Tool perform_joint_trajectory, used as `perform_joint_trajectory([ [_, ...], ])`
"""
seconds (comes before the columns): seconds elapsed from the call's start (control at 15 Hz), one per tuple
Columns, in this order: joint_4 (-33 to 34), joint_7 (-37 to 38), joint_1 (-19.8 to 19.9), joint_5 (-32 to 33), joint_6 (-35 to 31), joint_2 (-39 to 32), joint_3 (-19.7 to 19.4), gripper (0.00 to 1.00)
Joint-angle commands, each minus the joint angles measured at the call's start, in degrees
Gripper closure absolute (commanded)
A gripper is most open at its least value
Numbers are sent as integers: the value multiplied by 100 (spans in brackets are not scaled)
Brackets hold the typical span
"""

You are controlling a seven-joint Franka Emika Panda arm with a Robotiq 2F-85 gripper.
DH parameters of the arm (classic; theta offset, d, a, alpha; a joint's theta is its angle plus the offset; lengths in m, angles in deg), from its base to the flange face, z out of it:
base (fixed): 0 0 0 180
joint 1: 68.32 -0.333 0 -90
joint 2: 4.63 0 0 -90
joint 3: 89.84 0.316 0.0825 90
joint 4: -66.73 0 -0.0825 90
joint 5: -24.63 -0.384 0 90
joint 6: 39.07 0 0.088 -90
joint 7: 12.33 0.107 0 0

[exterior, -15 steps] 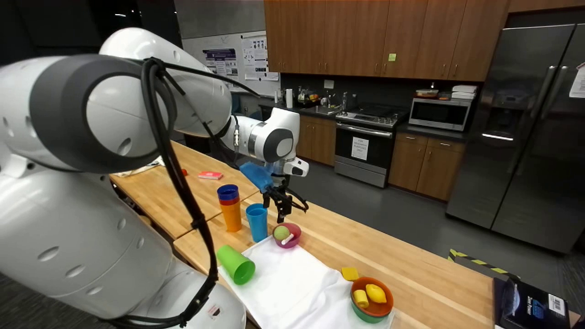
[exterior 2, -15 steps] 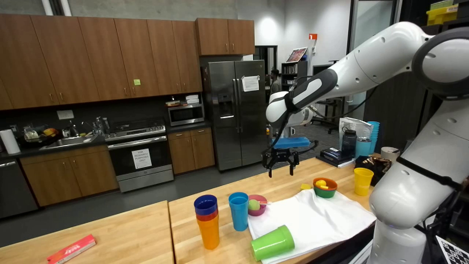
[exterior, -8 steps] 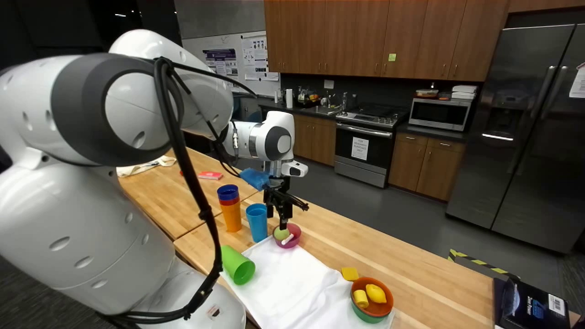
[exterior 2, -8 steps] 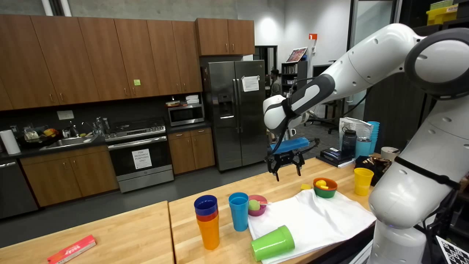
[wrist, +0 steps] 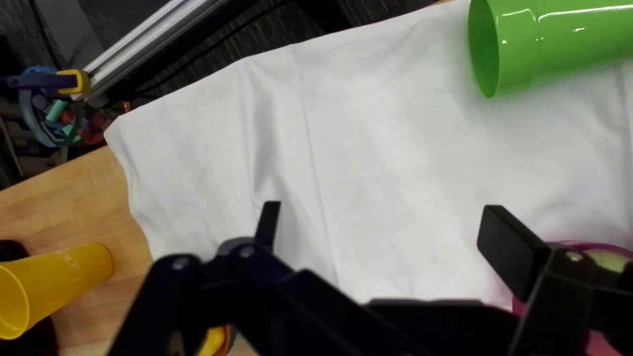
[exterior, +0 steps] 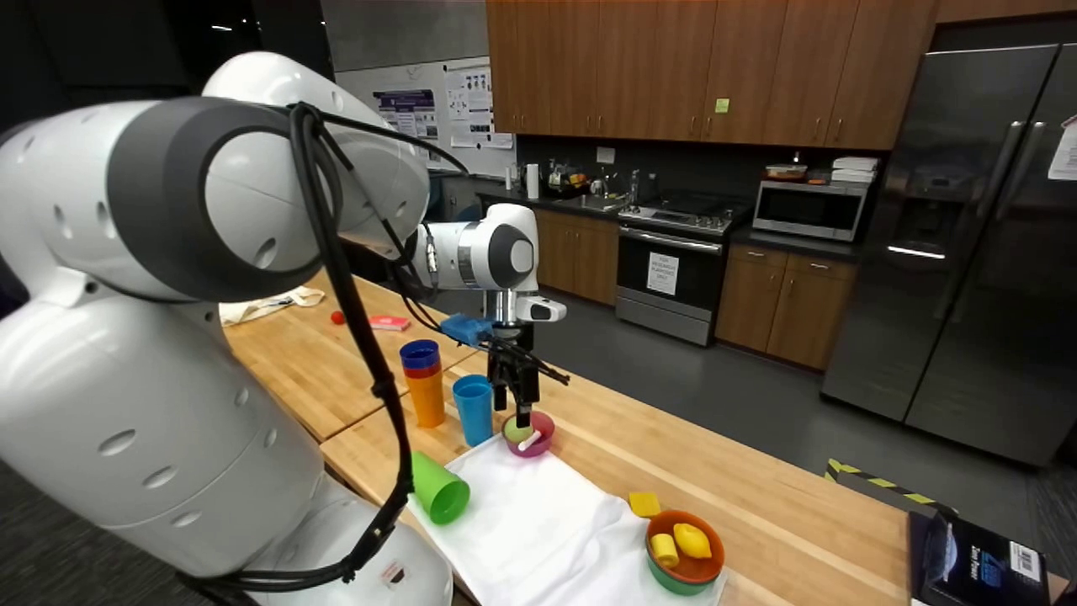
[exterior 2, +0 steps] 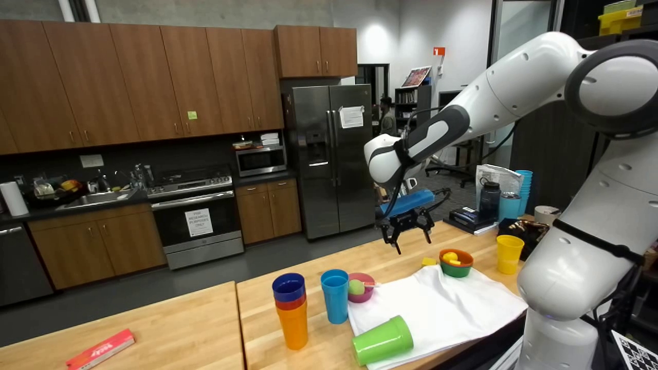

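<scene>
In an exterior view, the gripper [exterior 2: 413,247] hangs above the table [exterior 2: 390,267], jaws apart. A green cup [exterior 2: 383,340] lies sideways, partly on a white cloth [exterior 2: 442,303]; a blue cup [exterior 2: 335,300] stands beside a pink bowl [exterior 2: 364,297].

I look out over a pale wooden worktop [exterior: 782,530], with a white cloth [exterior 2: 442,308] spread across part of it, rumpled in places. On the bare wood beside it I see a blue cup [exterior 2: 335,299] standing upright near an upright stack of cups [exterior 2: 292,317], a flat yellow block [exterior: 644,504] and, farther along, a yellow cup [exterior 2: 509,255]. A green cup [exterior 2: 383,340] lies on its side, partly off the cloth. A pink bowl [exterior 2: 363,296] and a green bowl [exterior 2: 456,271] sit at the cloth's edge; I can't tell whether they touch wood. A red box [exterior 2: 101,350] lies on the adjoining worktop [exterior 2: 175,318].
</scene>
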State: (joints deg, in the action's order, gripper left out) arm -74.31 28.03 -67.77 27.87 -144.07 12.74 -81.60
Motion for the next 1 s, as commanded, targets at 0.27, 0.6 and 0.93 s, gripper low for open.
perform_joint_trajectory([
  [0.27,8,4,-29,7,13,-5,-29,0],
  [0.6,-58,-635,-71,110,-73,50,-70,0],
  [0.93,-430,-1942,-169,-354,-1390,276,-269,0],
])
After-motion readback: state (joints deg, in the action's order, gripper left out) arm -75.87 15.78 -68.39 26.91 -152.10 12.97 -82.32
